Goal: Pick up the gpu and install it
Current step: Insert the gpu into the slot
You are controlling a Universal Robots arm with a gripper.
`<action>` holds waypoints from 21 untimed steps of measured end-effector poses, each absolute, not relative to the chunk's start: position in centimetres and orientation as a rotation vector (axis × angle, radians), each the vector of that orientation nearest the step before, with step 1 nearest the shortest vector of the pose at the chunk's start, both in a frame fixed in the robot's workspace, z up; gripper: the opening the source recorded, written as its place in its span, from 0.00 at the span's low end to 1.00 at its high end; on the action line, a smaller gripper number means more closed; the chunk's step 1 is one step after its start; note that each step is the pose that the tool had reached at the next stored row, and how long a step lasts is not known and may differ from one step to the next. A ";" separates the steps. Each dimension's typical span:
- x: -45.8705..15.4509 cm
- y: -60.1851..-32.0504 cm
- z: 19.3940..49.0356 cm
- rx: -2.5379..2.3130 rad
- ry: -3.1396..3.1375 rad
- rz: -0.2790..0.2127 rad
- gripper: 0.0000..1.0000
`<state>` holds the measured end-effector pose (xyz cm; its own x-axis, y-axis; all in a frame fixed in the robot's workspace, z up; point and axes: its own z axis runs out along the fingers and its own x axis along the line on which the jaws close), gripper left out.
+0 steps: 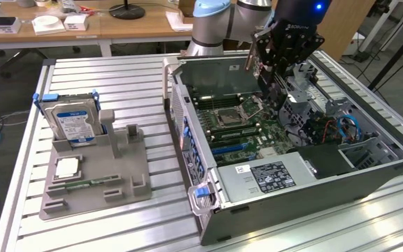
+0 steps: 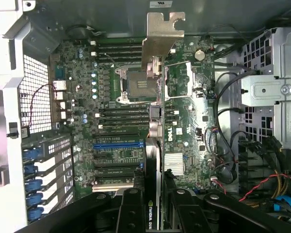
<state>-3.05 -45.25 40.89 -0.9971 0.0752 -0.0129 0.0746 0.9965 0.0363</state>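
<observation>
The jaws pinch the gpu [image 2: 154, 126] by one long edge, so the card hangs edge-on above the motherboard [image 2: 189, 97], its silver bracket [image 2: 161, 39] toward a case wall (an NVIDIA label peeks out between the pads). The blue expansion slot [image 2: 117, 144] lies just beside the card's line. Doing this step well probably means keeping the card square to the board, with its connector edge directly over the slot and the bracket clear of the wall, because a tilted descent could snag the CPU socket [image 2: 136, 85] or the cables. The open computer case [image 1: 187, 123] also holds memory slots, a drive cage and wiring. Well apart on the desk [image 1: 117, 79], a grey fixture tray [image 1: 128, 173] carries an upright hard drive [image 1: 74, 123], a flat processor [image 1: 67, 168] and a memory stick [image 1: 82, 185].
</observation>
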 end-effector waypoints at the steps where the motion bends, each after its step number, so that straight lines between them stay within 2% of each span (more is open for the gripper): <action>1: -3.1 -45.2 40.9 0.117 3.125 0.056 0.26; 21: -3.1 -45.2 40.9 0.040 3.127 0.057 0.26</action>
